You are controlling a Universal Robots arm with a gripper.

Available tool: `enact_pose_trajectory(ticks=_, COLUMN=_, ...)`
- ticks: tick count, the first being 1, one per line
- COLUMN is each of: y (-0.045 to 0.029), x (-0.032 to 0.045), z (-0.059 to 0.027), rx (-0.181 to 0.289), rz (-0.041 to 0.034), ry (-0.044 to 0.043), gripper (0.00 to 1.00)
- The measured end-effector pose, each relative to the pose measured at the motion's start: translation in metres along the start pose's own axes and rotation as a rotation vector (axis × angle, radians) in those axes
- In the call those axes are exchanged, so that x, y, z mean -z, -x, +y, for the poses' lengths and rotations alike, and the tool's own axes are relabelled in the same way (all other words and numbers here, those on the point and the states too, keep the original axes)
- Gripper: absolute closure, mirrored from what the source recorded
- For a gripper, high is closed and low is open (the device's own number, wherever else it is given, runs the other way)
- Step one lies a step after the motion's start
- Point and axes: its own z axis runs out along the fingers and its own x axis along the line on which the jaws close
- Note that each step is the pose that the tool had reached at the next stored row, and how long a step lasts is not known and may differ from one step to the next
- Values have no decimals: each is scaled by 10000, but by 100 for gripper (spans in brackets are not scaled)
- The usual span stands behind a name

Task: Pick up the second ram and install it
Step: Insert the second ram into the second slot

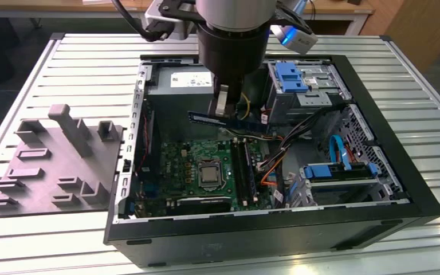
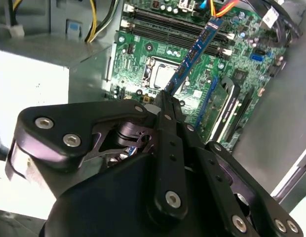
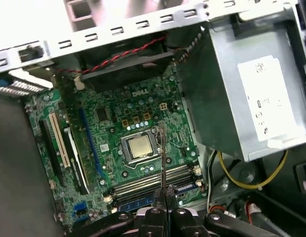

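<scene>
Here's the gripper (image 1: 221, 110), jaws pinched narrow on the second ram (image 1: 243, 124), holding the dark-blue stick near its middle. The stick hangs inside the open case, clear above the green motherboard (image 1: 193, 163) and seated in no slot; its end toward the exterior view's right dips a little. In the second wrist view the ram (image 2: 192, 52) runs out from the closed fingers (image 2: 165, 106) across the board toward the black slot strips (image 2: 158, 24). In the first wrist view it shows edge-on (image 3: 163, 158), over the processor socket (image 3: 139, 147).

Around that sits the black tower case (image 1: 281, 229), on its side with its panel off, with the grey power supply (image 1: 178, 85) and the blue drive brackets (image 1: 289, 77) at its far end.

It all rests on a pale slatted metal table (image 1: 90, 63). A grey moulded fixture block (image 1: 52, 166) lies beside the case on the exterior view's left. Beyond the table there's a wooden panel (image 1: 415, 26).
</scene>
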Motion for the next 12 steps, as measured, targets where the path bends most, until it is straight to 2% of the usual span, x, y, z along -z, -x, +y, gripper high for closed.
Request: enact_pose_trajectory(ticks=12, y=-2, x=-22, z=0, rx=-2165, rz=4, ry=-206, gripper=89)
